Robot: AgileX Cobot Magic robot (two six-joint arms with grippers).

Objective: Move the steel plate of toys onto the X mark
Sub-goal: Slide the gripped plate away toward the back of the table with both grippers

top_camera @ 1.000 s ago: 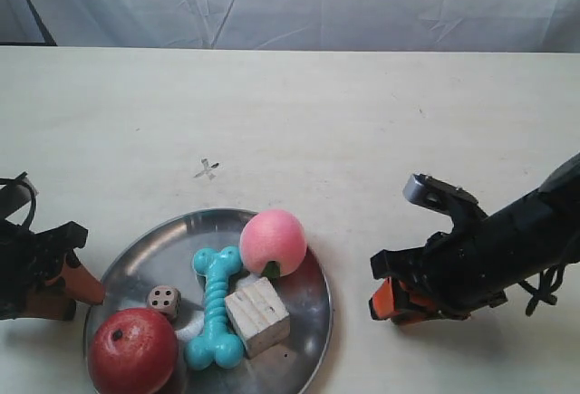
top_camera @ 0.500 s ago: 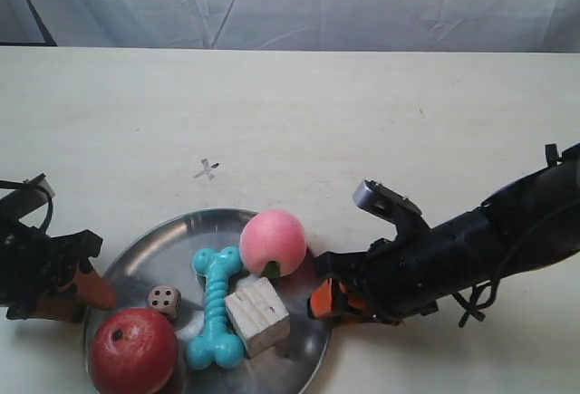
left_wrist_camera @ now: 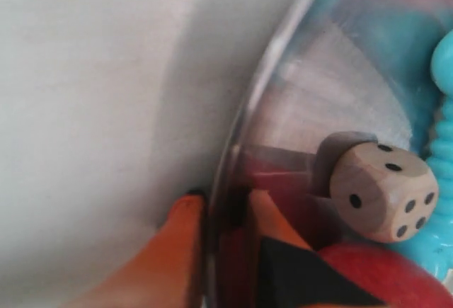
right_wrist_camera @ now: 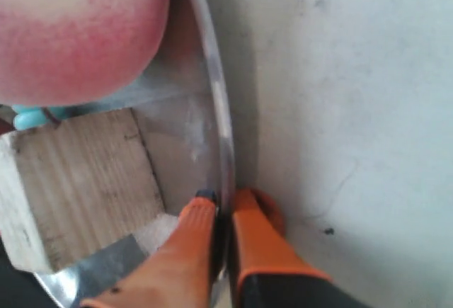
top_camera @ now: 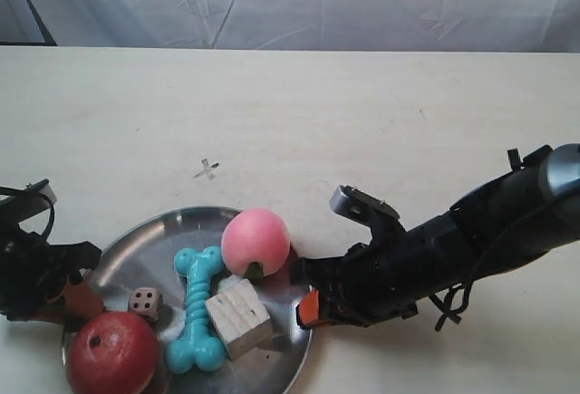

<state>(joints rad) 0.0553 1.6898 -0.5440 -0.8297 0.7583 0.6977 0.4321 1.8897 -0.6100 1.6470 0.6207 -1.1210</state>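
The steel plate (top_camera: 136,247) lies near the front of the table and holds the red apple (top_camera: 111,353), pink peach (top_camera: 256,242), turquoise bone (top_camera: 193,312), wooden cube (top_camera: 238,320) and die (top_camera: 143,302). The X mark (top_camera: 207,169) is drawn on the tabletop beyond the plate, uncovered. My left gripper (top_camera: 80,302) is closing on the plate's rim beside the die (left_wrist_camera: 382,191) and apple (left_wrist_camera: 368,272), one orange finger inside and one outside. My right gripper (right_wrist_camera: 223,205) is pinched on the opposite rim (right_wrist_camera: 212,95), next to the cube (right_wrist_camera: 78,173) and peach (right_wrist_camera: 78,32).
A pale cloth backdrop (top_camera: 299,0) hangs behind the table's far edge. The right arm's dark body (top_camera: 471,235) stretches across the table from the exterior view's right. The plate's near rim sits at the bottom edge of the exterior view.
The right arm swept left from open tabletop to the plate's rim and closed on it. The plate and toys slid a little left; the left gripper barely moved.
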